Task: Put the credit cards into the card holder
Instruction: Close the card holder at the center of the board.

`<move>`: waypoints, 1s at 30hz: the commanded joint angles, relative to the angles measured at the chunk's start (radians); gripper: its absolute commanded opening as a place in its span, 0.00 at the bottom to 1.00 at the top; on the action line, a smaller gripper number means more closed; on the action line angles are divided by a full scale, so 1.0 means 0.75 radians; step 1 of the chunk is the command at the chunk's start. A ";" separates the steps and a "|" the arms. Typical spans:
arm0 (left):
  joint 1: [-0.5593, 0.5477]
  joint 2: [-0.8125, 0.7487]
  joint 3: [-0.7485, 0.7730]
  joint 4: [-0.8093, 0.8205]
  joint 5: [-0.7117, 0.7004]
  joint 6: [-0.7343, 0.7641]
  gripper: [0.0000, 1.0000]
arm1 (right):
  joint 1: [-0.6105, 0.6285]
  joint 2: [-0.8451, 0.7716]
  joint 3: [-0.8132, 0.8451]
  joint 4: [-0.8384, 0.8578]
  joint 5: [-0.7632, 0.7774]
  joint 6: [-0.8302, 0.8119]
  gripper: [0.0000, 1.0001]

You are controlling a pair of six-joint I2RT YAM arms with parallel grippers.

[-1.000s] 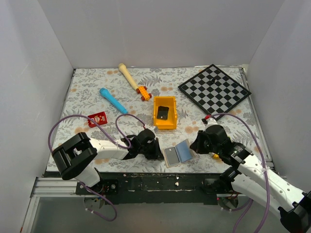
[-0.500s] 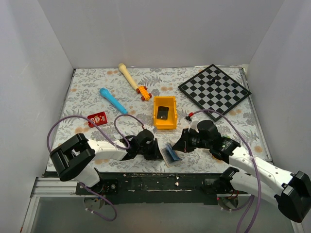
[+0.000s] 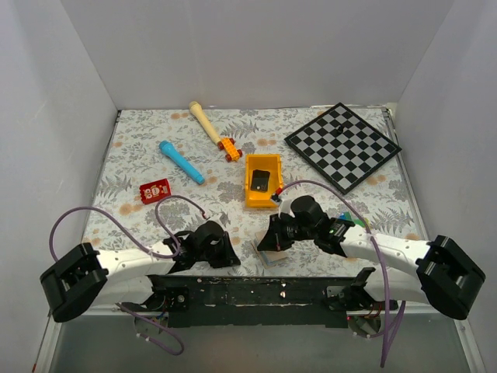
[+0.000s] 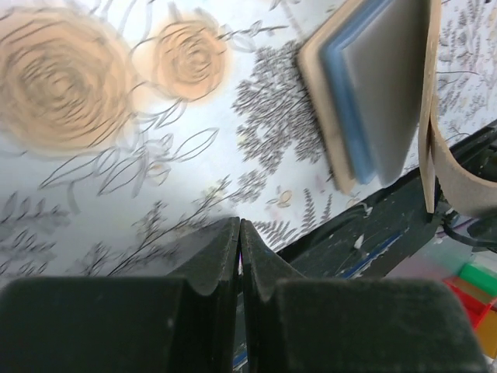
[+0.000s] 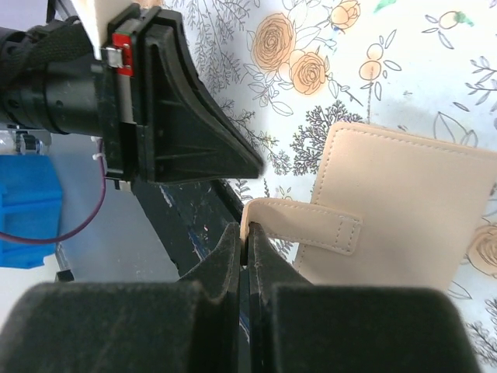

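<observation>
Card holder lies at the desk's near edge, folded where it lay open before; right gripper, reaching low leftward, pinches its tab, left gripper closed empty alongside.

Both arms are laid low and extended inward, so that the two wrists are brought near each other at the middle. The left gripper is pointed down at a slant, its jaws pressed together with nothing between them. The right gripper is turned leftward, its jaws clamped on the strap tab of the card holder.
</observation>
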 commanded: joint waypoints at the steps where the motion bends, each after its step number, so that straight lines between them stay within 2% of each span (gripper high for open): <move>1: -0.006 -0.159 -0.055 -0.139 -0.097 -0.057 0.03 | 0.042 0.078 0.018 0.166 -0.024 0.021 0.01; 5: -0.004 -0.241 -0.067 -0.198 -0.154 -0.075 0.03 | 0.063 0.160 0.009 0.225 -0.046 0.039 0.02; 15: -0.004 -0.243 -0.053 -0.205 -0.168 -0.088 0.03 | 0.104 0.352 0.024 0.262 -0.052 0.041 0.08; 19: -0.004 -0.239 -0.042 -0.207 -0.172 -0.082 0.04 | 0.118 0.402 0.038 0.276 -0.065 0.033 0.29; 25: -0.004 -0.268 -0.040 -0.231 -0.191 -0.080 0.04 | 0.122 0.263 0.089 0.184 -0.042 -0.001 0.59; 30: -0.004 -0.249 -0.016 -0.225 -0.205 -0.057 0.05 | 0.122 0.122 0.152 0.098 -0.069 -0.051 0.66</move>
